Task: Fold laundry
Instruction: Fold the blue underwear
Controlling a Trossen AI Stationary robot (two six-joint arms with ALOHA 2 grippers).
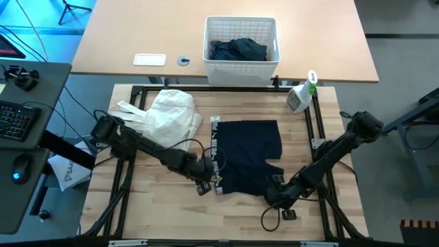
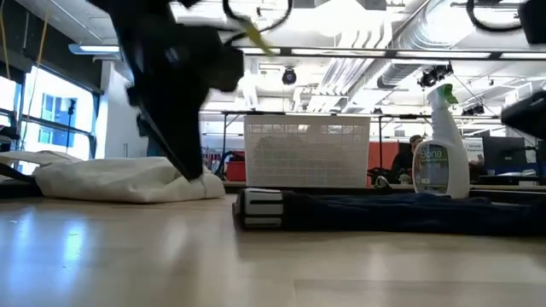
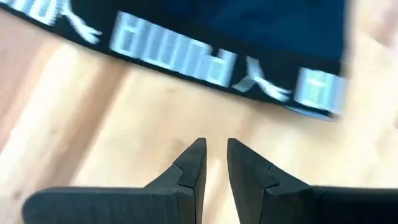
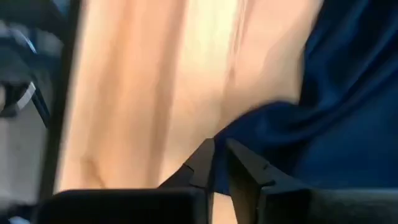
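Cloth like these navy shorts [image 1: 248, 154] is limp; waistband [image 1: 217, 156] and hem corner grip best. My left fingers [image 3: 214, 163] sit nearly closed, empty. My right fingers [image 4: 219, 163] pinch the hem.

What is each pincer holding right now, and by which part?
The left pincer holds nothing; it sits nearly shut over bare table beside the waistband. The right pincer pinches the navy underwear by a leg-hem corner.

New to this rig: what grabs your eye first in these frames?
The dark navy garment lying flat mid-table, its lettered waistband toward the left arm. The left gripper is at that waistband with nothing between its nearly closed fingers; the right gripper is at the garment's near right corner, fingers on its edge. Behind them, a crumpled white garment and a white basket of dark clothes.
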